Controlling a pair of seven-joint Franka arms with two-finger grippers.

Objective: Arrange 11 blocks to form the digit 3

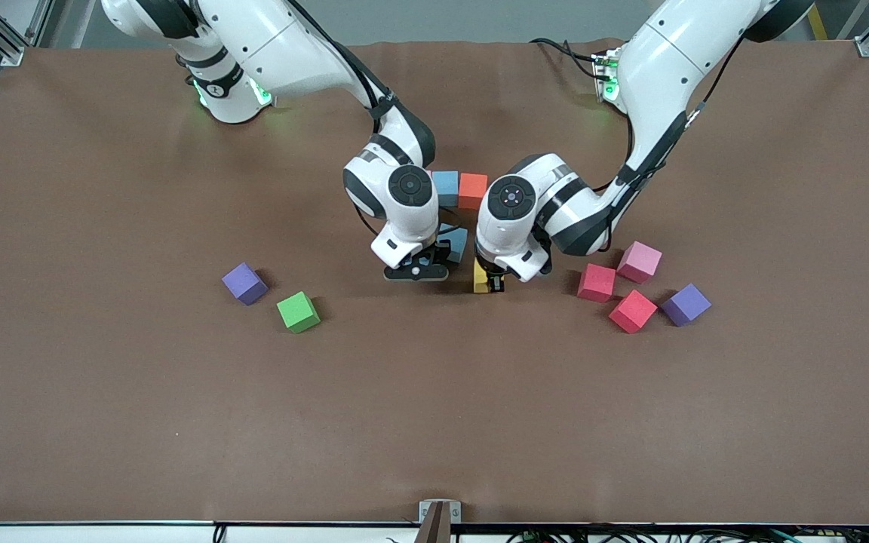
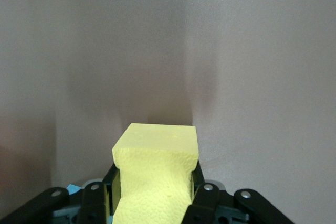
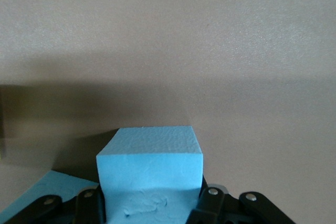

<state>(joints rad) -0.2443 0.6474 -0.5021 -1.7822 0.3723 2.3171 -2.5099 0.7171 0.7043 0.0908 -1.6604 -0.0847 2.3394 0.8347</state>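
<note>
My left gripper (image 1: 490, 284) (image 2: 155, 188) is shut on a yellow block (image 2: 157, 153) (image 1: 480, 276), held low at the table's middle. My right gripper (image 1: 416, 268) (image 3: 151, 199) is shut on a light blue block (image 3: 149, 161), just toward the right arm's end from the yellow one. Between the two hands another light blue block (image 1: 457, 243) (image 3: 44, 190) lies partly hidden. Farther from the front camera a light blue block (image 1: 446, 185) and an orange block (image 1: 472, 189) sit side by side, touching. Loose on the table are a green block (image 1: 299, 311), two red blocks (image 1: 597, 283) (image 1: 632, 311) and a pink block (image 1: 639, 262).
A purple cube (image 1: 244, 283) lies beside the green block toward the right arm's end. Another purple cube (image 1: 686, 304) sits by the red blocks toward the left arm's end. Both arms' wrists crowd the table's middle and hide part of the row under them.
</note>
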